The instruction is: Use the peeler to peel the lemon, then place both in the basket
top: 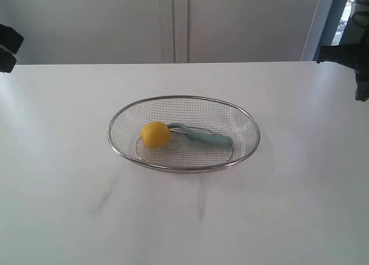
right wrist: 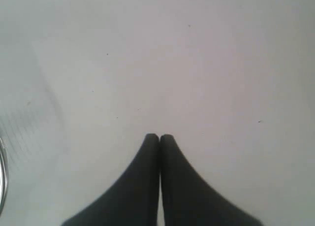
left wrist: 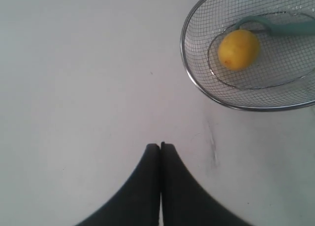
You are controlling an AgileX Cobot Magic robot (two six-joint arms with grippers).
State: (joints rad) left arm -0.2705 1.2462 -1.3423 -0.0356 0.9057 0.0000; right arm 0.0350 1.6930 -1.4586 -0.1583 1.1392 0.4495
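Jaws, left: we see them clenched tip to tip on the left gripper (left wrist: 161, 146), gripping nothing, with the white table (left wrist: 74, 88) beneath.
Jaws, right: and it's a match on the right gripper (right wrist: 159, 136), pressed together, nothing held, white surface below.
Basket: we find the basket (top: 184, 168) sitting between the two pairs of jaws, well apart from both. From the left pair it lies ahead and off to one side.
Lemon: the lemon (top: 155, 134) rests inside the basket, at the end nearer the left jaws and well clear of them.
Peeler: the peeler (top: 209, 138) lies in the basket too, with its blade head right up beside the lemon (touching or not, we cannot tell) and its teal handle running toward the right jaws' side.
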